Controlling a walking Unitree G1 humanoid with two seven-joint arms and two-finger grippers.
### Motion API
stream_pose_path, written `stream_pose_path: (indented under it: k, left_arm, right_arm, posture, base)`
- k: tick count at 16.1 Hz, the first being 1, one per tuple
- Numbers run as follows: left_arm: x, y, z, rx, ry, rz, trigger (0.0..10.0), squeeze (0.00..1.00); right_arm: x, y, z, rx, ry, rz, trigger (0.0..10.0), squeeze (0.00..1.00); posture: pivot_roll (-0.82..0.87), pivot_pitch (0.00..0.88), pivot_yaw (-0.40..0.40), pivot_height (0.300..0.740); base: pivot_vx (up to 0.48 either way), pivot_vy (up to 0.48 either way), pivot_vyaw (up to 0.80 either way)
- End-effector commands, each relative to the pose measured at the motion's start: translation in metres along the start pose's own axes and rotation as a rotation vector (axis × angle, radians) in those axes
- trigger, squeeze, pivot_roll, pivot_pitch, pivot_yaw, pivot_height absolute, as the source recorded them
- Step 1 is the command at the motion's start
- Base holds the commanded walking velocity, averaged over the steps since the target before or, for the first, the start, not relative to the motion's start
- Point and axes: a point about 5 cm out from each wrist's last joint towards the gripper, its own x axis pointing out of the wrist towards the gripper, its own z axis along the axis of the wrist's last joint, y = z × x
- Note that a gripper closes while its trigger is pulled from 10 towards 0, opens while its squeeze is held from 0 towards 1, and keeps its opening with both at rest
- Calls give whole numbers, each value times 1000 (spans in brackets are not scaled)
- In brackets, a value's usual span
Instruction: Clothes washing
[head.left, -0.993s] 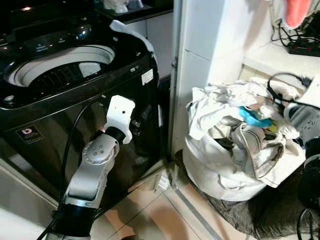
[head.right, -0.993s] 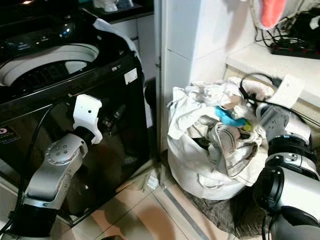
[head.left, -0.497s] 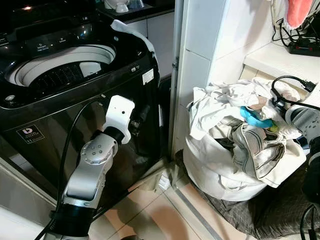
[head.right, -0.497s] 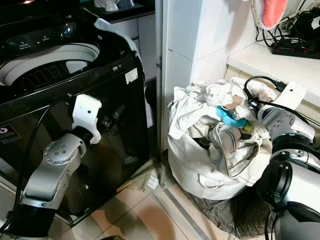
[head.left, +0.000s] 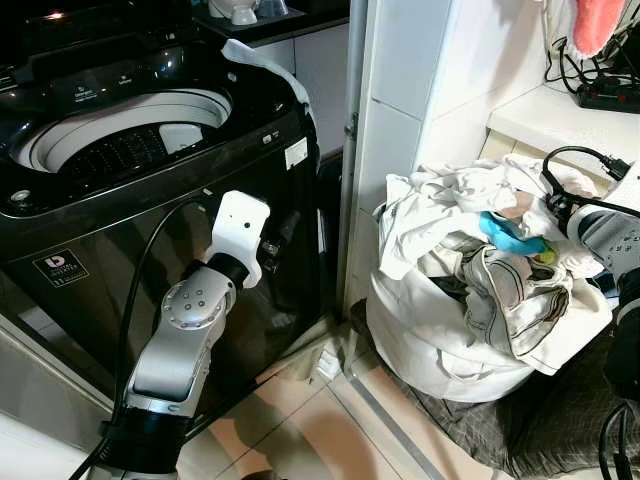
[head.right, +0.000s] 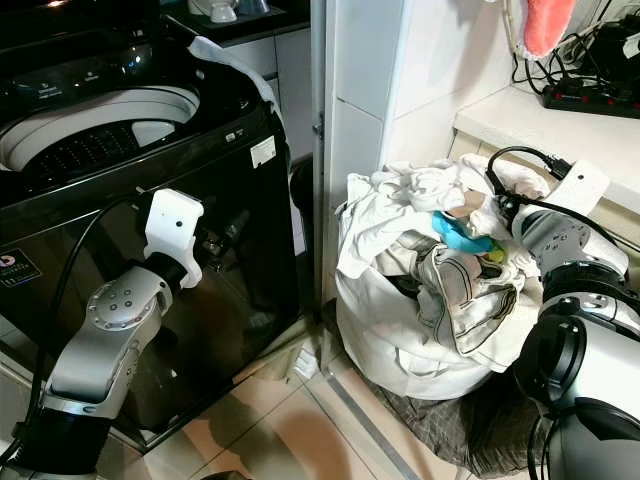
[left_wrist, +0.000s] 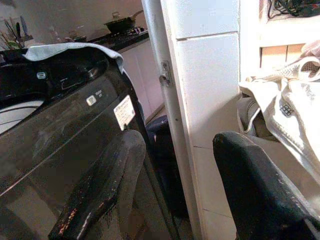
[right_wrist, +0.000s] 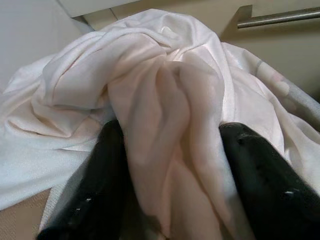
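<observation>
A black top-loading washing machine stands at the left with its lid up and its drum showing. At the right, a white laundry bag is heaped with pale clothes and a blue item. My right arm reaches into the top of the heap. My right gripper is open, and its fingers straddle a fold of pale pinkish cloth. My left arm is held up before the washer's front, with my left gripper open and holding nothing.
A white tiled pillar stands between the washer and the bag. A counter at the back right holds a power strip and cables, and a pink cloth hangs above it. Dark grey fabric lies on the tiled floor under the bag. A white cloth drapes the washer's corner.
My right wrist has edged a little further into the top of the clothes heap, and its cable has shifted. The left arm has not moved.
</observation>
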Motion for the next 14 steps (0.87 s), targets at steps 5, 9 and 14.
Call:
stream_pose_path:
  k: [5,9,14]
  left_arm:
    - [0,0,1,13,4,-2,10000,0]
    - [1,0,1,13,3,4,10000,0]
    - [1,1,1,15,1,13,10000,0]
  right_arm:
    - [-2,0,10,27,-30,9,0,0]
    - [-3,-2,16,41,-75,3,0,0]
    - [-6,0,28,27,-163,-15,0,0]
  posture:
    - [-1,0,33,740]
    - [0,0,32,740]
    - [-2,0,32,740]
  base:
    - [0,0,0]
    - [0,0,0]
    - [0,0,0]
